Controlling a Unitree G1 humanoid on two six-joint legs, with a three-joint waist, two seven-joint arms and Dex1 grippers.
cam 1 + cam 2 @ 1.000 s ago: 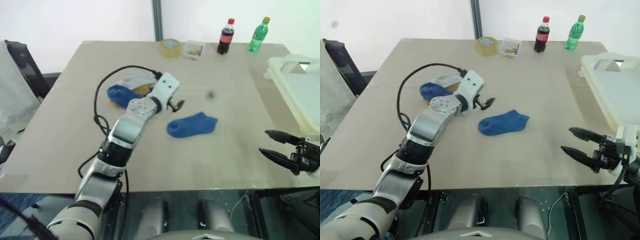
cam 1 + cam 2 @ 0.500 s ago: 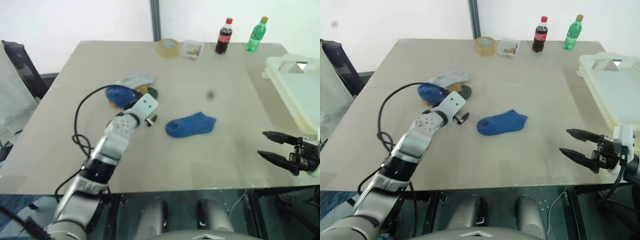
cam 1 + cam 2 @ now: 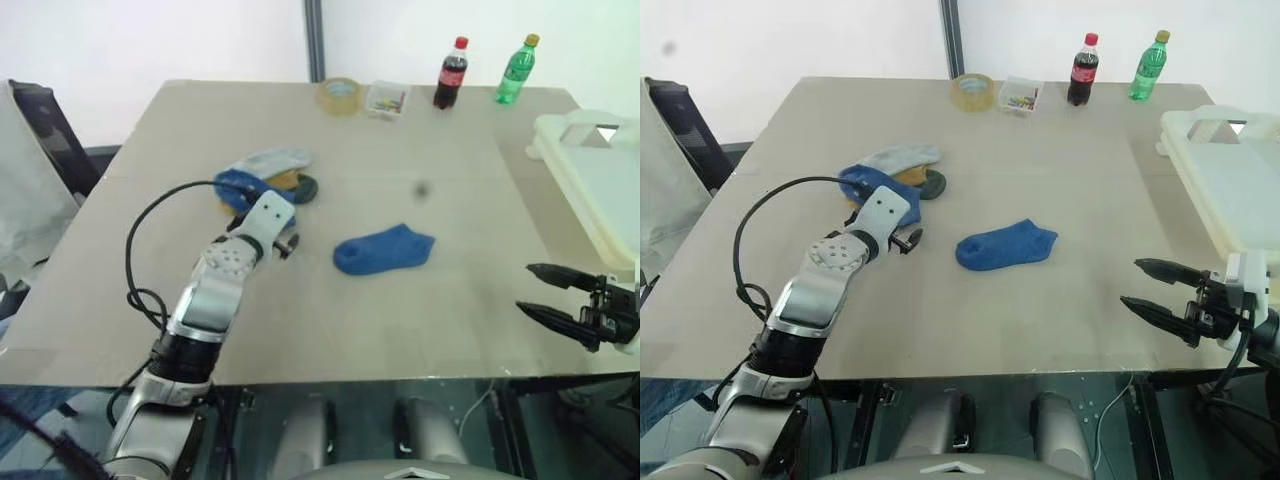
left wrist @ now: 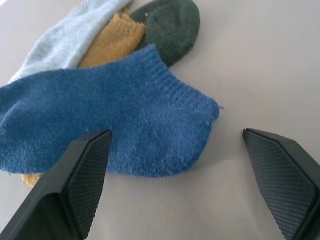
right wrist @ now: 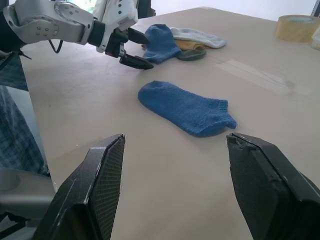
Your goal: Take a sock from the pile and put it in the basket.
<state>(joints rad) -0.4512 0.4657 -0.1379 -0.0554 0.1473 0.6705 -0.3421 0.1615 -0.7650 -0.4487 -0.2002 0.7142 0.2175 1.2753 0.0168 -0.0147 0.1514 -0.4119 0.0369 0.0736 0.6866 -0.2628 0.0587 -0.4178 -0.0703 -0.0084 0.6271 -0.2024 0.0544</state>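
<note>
We are viewing a beige table [image 3: 420,290] carrying a lone blue sock [image 3: 384,249], a sock pile [image 3: 265,175], a tape roll [image 3: 340,95], a small clear box [image 3: 387,100], two bottles [image 3: 452,73] and, at its right edge, a white basket [image 3: 600,190].

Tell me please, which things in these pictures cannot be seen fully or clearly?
- Basket: cut off by the right edge of both eye views; its inside is only partly visible.
- Mustard-yellow sock: mostly covered by the blue sock and the grey sock in the pile.
- Small box: contents too small to identify.

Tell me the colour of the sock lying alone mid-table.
Royal blue sock, clearest in the right wrist view.
</note>
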